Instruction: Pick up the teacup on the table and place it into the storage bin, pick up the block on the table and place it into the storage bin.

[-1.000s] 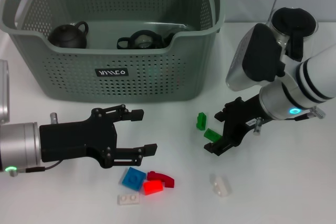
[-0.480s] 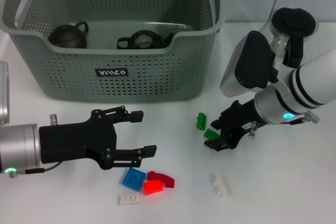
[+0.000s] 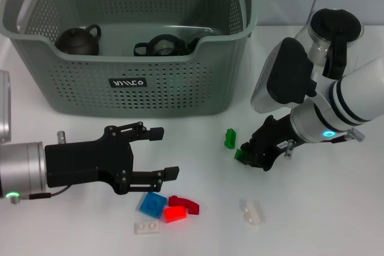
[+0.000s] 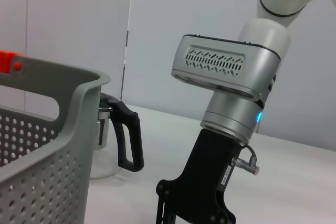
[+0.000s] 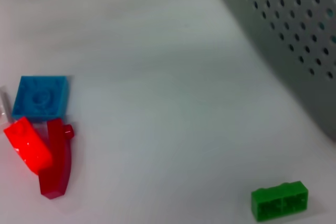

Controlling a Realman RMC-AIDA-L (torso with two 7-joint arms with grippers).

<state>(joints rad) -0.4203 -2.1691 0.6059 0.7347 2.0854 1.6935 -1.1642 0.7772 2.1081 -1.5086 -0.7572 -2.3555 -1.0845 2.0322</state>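
My right gripper (image 3: 247, 155) was low on the surface (image 3: 324, 208) with its fingers closing on a green block (image 3: 240, 154). The grip looked set to be shallow, at the block's end, so I judged it could twist out on the lift. A second green block (image 3: 229, 138) stood just beside it and might be knocked. The right forearm angled down from the right. My left gripper (image 3: 157, 153) hovered in front of the storage bin (image 3: 129, 82), fingers apart, above a blue block (image 3: 153, 204) and red blocks (image 3: 180, 208).
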